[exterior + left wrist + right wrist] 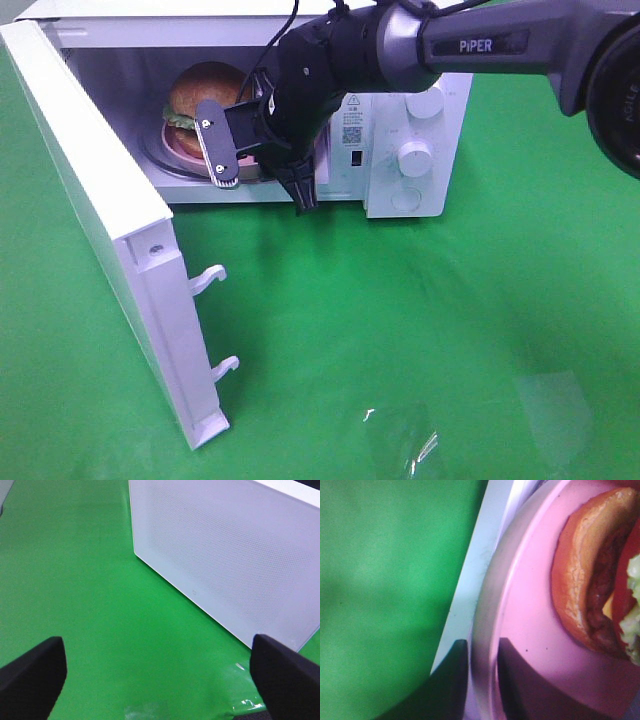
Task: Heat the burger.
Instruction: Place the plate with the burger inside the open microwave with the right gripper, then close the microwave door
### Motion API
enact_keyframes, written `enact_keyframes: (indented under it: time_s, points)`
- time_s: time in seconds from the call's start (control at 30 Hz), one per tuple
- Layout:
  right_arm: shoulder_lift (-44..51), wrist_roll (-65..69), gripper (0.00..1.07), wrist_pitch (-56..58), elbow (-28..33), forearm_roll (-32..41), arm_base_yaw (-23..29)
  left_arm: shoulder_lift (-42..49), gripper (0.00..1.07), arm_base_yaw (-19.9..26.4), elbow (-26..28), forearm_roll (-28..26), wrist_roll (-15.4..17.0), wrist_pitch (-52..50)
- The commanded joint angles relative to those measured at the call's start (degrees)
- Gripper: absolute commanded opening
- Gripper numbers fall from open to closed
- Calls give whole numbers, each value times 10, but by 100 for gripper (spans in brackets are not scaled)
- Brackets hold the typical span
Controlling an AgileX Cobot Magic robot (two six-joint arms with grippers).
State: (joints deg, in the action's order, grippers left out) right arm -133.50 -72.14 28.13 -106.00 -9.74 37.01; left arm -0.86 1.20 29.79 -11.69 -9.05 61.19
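Observation:
The burger, with a golden-brown bun and green lettuce, sits on a pink plate inside the open white microwave. In the right wrist view the burger lies on the plate. My right gripper reaches into the microwave opening. Its fingertips stand close on either side of the plate's near rim, gripping it. My left gripper is open and empty above the green cloth and does not show in the exterior high view.
The microwave door swings wide open to the front left, its two latch hooks sticking out. Two knobs are on the right panel. A white perforated panel stands close before the left gripper. Green cloth covers the table.

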Motion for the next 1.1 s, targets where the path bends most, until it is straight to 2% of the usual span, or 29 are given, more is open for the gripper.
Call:
enact_keyframes:
  time_s: [0.03, 0.2, 0.47, 0.6, 0.67, 0.77, 0.8, 0.9, 0.93, 1.03, 1.07, 1.1]
  points:
    - [2, 1, 37, -6, -7, 0, -2, 2, 91, -2, -1, -1, 5, -3]
    - [2, 7, 42, -6, -7, 0, -2, 2, 91, -2, -1, -1, 5, -3]
    - [3, 56, 44, -7, -7, -1, 2, 2, 91, -2, -1, -1, 5, -3]
    - [12, 77, 52, -15, -3, -1, 3, 2, 91, -2, -1, -1, 5, -3]
    - [29, 82, 65, -36, 19, -1, 4, 2, 91, -2, -1, -1, 5, -3]
    - [33, 80, 67, -42, 29, -1, 4, 2, 91, -2, -1, -1, 5, -3]
    - [53, 75, 71, -57, 63, -1, 4, 2, 91, -2, -1, -1, 5, -3]
    - [60, 73, 73, -62, 73, -1, 4, 2, 91, -2, -1, -1, 5, -3]
    - [74, 72, 73, -70, 95, -3, 4, 2, 91, -2, -1, -1, 5, -3]
    - [80, 72, 73, -73, 104, -3, 4, 2, 91, -2, -1, -1, 5, -3]
    - [98, 72, 73, -78, 130, -3, 4, 2, 91, -2, -1, -1, 5, -3]
    - [98, 72, 73, -78, 130, -3, 4, 2, 91, -2, -1, -1, 5, -3]
